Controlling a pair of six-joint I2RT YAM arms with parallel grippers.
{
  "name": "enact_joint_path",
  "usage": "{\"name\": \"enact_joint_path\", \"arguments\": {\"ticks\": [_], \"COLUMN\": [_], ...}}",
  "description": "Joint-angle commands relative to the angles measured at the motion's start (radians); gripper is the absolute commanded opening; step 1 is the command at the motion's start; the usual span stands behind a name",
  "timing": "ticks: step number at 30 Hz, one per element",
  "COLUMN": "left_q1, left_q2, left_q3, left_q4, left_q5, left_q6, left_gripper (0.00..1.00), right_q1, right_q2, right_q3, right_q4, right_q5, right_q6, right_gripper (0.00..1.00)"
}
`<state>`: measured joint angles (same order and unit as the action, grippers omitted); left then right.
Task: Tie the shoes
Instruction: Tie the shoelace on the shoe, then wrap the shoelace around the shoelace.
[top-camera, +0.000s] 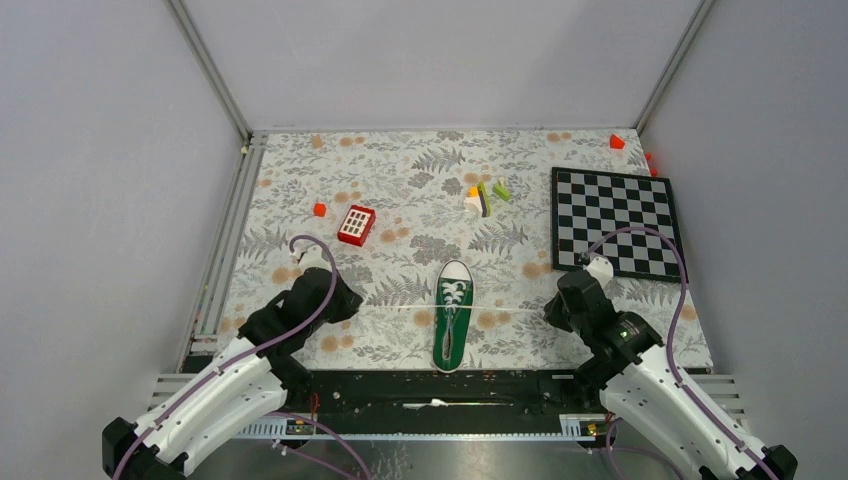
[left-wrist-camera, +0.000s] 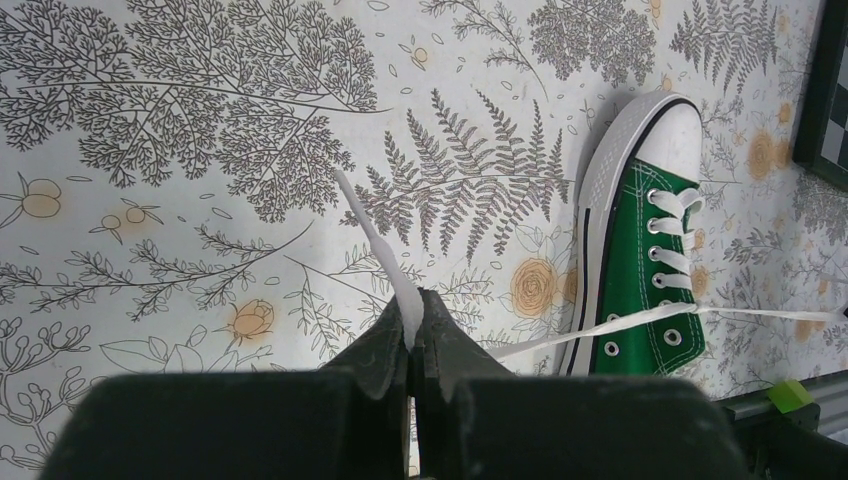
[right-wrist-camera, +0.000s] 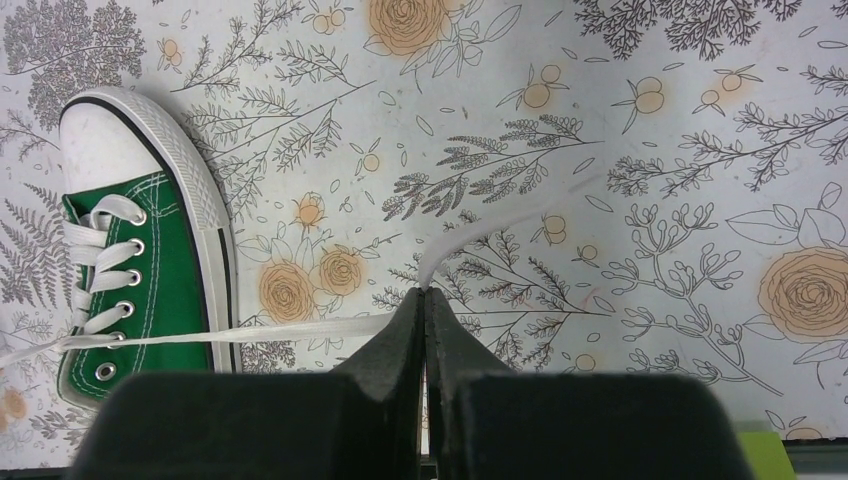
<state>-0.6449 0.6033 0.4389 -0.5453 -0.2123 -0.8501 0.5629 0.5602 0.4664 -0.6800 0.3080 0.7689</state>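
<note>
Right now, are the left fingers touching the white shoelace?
Touching. The left wrist view shows the left fingers pinched shut on the shoelace.

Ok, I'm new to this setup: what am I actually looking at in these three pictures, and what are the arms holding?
The wide picture comes from a fixed camera above and behind two robot arms bolted at the near edge of a table with a floral cover. The other two come from a camera on each wrist, looking past that arm's own tool. A green sneaker lies between the arms, toe pointing away. The left tool is shut on one white lace end, and the right tool is shut on the other lace end. Both are stretched taut sideways, and no bow shows. Farther back lie a red-and-white keypad block, some small coloured blocks and a checkerboard.
</note>
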Motion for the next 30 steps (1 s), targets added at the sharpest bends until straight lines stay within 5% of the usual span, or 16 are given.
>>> {"name": "enact_joint_path", "arguments": {"ticks": [1, 13, 21, 27, 30], "left_q1": [0.008, 0.008, 0.008, 0.008, 0.000], "left_q2": [0.002, 0.154, 0.139, 0.120, 0.128], "left_q3": [-0.006, -0.041, 0.015, 0.098, 0.129], "left_q4": [0.025, 0.190, 0.120, 0.052, 0.098], "left_q5": [0.027, 0.132, 0.079, 0.018, 0.095], "left_q6": [0.012, 0.016, 0.057, 0.133, 0.186], "left_gripper": [0.00, 0.01, 0.69, 0.72, 0.70], "right_q1": [-0.005, -0.004, -0.004, -0.004, -0.003], "right_q2": [-0.020, 0.092, 0.052, 0.009, 0.029], "right_q3": [-0.003, -0.054, -0.046, 0.044, 0.072], "right_q4": [-0.035, 0.097, 0.074, 0.036, 0.099], "right_q5": [0.036, -0.112, -0.104, -0.078, -0.144], "right_q6": [0.032, 0.023, 0.006, -0.075, -0.149], "right_gripper": [0.00, 0.00, 0.53, 0.60, 0.61]}}
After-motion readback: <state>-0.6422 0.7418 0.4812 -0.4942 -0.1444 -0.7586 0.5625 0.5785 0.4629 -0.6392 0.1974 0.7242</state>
